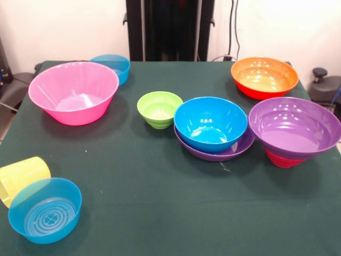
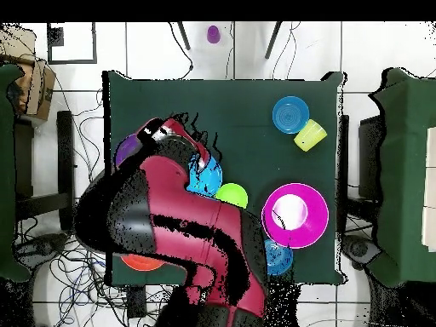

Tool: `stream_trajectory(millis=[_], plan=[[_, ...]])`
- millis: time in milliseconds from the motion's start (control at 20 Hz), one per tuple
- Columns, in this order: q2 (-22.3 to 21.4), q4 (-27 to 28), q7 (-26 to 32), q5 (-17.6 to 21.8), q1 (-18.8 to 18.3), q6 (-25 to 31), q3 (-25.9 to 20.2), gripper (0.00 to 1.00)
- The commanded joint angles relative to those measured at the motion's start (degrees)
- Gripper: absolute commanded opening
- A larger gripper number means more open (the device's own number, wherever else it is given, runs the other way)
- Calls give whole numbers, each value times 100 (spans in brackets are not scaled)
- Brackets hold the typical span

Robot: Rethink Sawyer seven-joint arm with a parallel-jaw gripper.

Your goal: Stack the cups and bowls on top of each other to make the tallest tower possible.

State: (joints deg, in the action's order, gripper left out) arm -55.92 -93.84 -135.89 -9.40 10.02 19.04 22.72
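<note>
The arm point(image 2: 183, 230) covers the table's point(image 1: 160, 213) left half in the overhead view; the gripper itself shows at the arm's upper tip, open. The blue bowl point(image 1: 210, 122) sits nested in a purple bowl point(image 1: 213, 152), beside the green bowl point(image 1: 159, 109). The pink bowl point(image 1: 73, 92) stands right by another blue bowl.

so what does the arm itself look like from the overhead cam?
A bulky arm with dark red shells and black bands at the joints, rounded segments. A small white patch sits near its tip. The claw is discernible at the tip; the front view shows only the black pedestal column.
</note>
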Motion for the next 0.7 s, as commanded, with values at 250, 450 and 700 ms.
stream_trajectory(millis=[250, 450, 700], plan=[[256, -638, 687, 1685, -607, -1302, -1457, 100], [610, -381, 377, 2282, -626, -2150, -1382, 100], [1070, -117, 152, 2655, -536, -3101, -1147, 100]])
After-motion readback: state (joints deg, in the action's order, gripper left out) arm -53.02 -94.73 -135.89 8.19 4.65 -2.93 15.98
